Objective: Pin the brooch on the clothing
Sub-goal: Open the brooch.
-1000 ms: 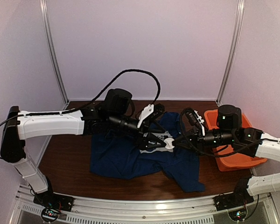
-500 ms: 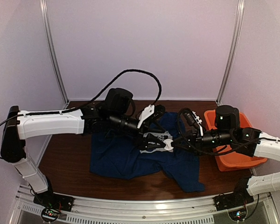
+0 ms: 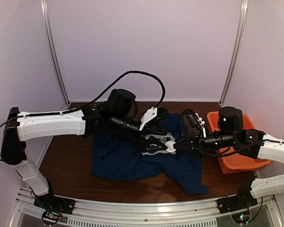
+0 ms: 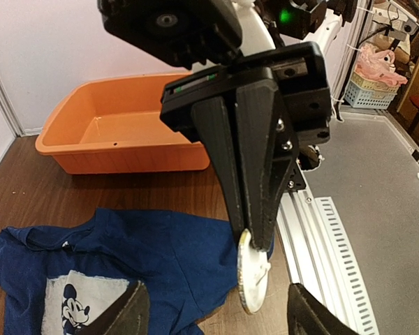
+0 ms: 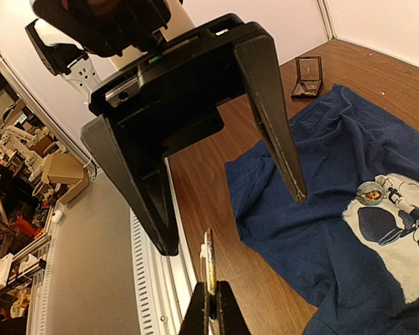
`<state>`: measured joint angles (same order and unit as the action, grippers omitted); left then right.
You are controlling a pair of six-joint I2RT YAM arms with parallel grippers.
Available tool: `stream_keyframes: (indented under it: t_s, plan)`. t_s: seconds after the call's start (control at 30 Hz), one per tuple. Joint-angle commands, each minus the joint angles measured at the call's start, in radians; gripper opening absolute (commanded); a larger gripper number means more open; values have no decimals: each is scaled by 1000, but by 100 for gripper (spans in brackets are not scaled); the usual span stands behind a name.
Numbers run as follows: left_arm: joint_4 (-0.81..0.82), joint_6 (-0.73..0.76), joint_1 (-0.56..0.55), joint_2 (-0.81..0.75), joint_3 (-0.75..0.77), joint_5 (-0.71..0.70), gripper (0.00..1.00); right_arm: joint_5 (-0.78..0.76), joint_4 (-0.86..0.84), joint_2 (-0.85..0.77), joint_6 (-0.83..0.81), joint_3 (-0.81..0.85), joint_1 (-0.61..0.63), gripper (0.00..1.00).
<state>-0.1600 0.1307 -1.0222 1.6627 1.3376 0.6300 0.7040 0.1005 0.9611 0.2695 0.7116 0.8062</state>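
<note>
- Brooch (image 4: 253, 279) sits edge-on in the right gripper (image 4: 257, 237), whose jaws are pinched tight on its rim, above the T-shirt (image 4: 160, 244) and not touching it.
- Left gripper (image 4: 220, 308) stands wide apart and empty, its fingers either side of the disc, probably to take or steady it.
- T-shirt lies with its print (image 5: 394, 237) facing up, seemingly ready for pinning.

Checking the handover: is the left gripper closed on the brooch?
No, the left gripper stands wide open in the right wrist view, while the right gripper pinches the brooch.
</note>
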Motion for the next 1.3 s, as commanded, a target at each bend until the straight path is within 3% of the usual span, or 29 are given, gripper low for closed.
stream_keyframes:
  t_s: [0.0,0.33,0.7,1.27]
  plan:
    - [-5,23,-8,23,30,-20,68,14,-13,0,8,20,-6,0]
    - [-29,36,-19,46,60,-29,56,21,-24,18,18,23,-7,0]
    - [-27,33,-26,51,57,-41,36,36,-38,21,26,16,-7,0]
    - [122,-78,-26,39,-12,-93,20,65,-82,53,48,10,-7,0]
